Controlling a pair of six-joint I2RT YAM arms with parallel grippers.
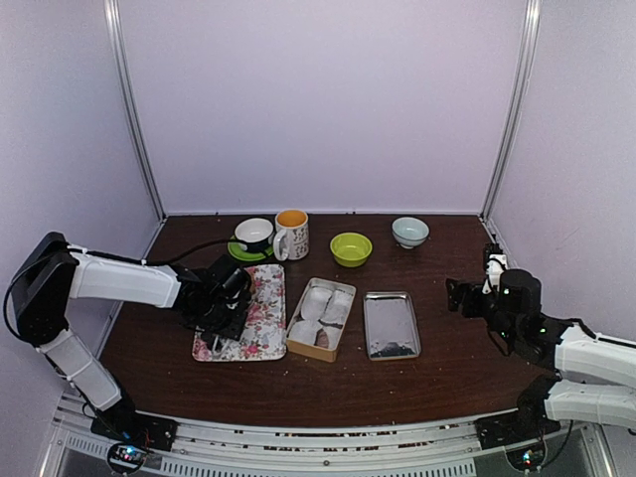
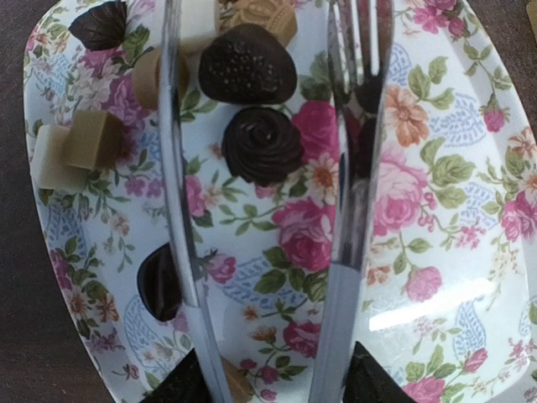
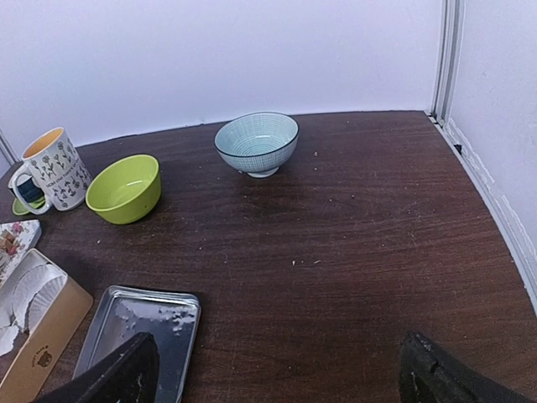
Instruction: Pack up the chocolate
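Observation:
Several chocolates lie on a floral tray (image 2: pixel 436 218): a dark rose-shaped one (image 2: pixel 262 144), a dark heart-shaped one (image 2: pixel 247 64), light brown cubes (image 2: pixel 84 141) and a dark oval (image 2: pixel 158 282). My left gripper (image 2: pixel 277 386) holds slim silver tongs (image 2: pixel 352 168). The tong arms stand apart on either side of the rose-shaped piece, just above the tray. In the top view the left gripper (image 1: pixel 221 316) is over the tray's left end (image 1: pixel 266 328). My right gripper (image 3: pixel 277 378) is open and empty above bare table at the right (image 1: pixel 459 296).
A tan tin box (image 1: pixel 321 318) with white paper cups sits right of the tray, with its silver lid (image 1: pixel 391 324) beside it. At the back stand a cup on a green saucer (image 1: pixel 254 235), a flowered mug (image 1: pixel 291 234), a green bowl (image 1: pixel 351 248) and a blue bowl (image 1: pixel 409 232).

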